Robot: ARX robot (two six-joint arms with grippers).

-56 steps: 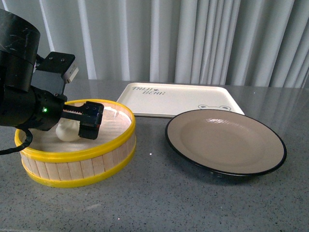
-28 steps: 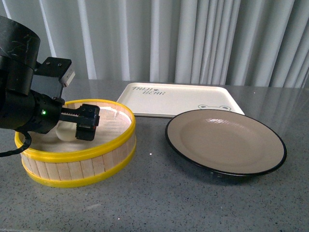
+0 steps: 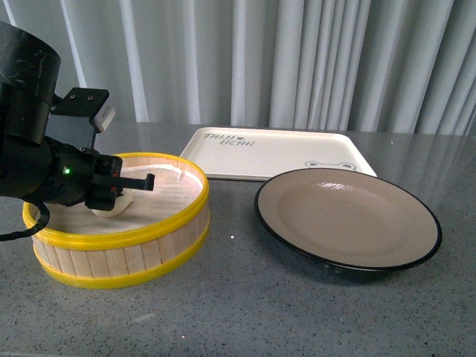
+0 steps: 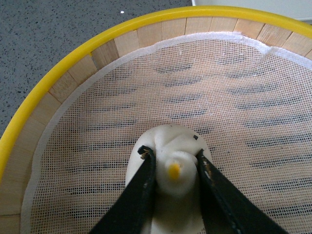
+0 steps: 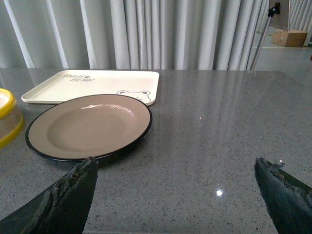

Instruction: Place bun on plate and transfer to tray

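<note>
Bun [image 4: 170, 139]: lay on the white mesh liner [image 4: 219, 97] inside the yellow-rimmed wooden steamer basket [image 3: 149, 232], with pleated top and small yellow dot turned toward the left wrist camera. Was held by the left pincer [image 4: 173, 153], clenched on it with one dark finger [image 4: 139, 195] pressed into each flank, the soft dough bulging a little between the tips. Showed in the front view only as a small white patch low in the basket, mostly hidden behind the black left arm. Had not yet left the liner, as far as could be told. Plate [image 3: 346, 216]: sat on the grey speckled counter [image 3: 245, 297], to the right of the basket and apart from it, matte beige face up inside a thin black rim. Tray [image 3: 275, 152]: lay flat farther back, just behind the plate's far rim, dark lettering at its far left corner and the bear face at its near right corner; touching the plate or not, could not be told. Right pincer [image 5: 175, 192]: hung over the counter to the right of the plate, well apart from it, fingers spread wide and released, gripping nothing. Pale pleated curtain [image 3: 297, 59]: closed off the scene behind the counter.
</note>
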